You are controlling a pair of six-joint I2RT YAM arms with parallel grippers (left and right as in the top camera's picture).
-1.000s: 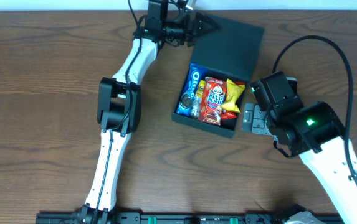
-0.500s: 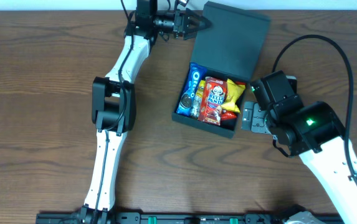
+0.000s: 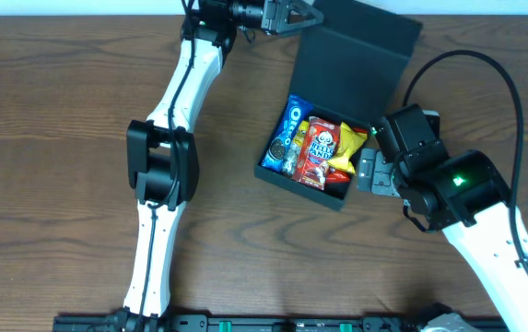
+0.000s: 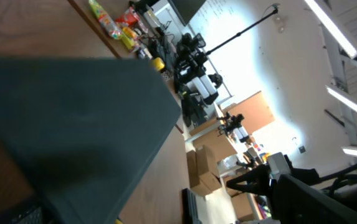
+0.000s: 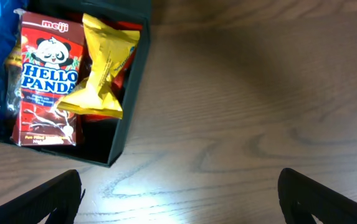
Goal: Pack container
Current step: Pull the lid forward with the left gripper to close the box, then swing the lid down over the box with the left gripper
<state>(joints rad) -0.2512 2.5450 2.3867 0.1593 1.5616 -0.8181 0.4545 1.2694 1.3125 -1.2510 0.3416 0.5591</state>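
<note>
Overhead alone: left tool [image 3: 305, 14] at flap lid [image 3: 360, 60] of container [image 3: 311, 192].

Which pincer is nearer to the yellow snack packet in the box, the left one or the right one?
Right. The right pincer sits just outside the box wall beside the yellow packet; the left pincer is at the lid's far edge.

The left arm [image 3: 159, 231] was built of slim white links between chunky black joints. The right arm [image 3: 498, 254] had a white forearm and a bulky black wrist housing with a small green light [image 3: 459, 181]. A black cable [image 3: 520, 129] looped over it. The right gripper [image 5: 179, 196] was matte black.
</note>
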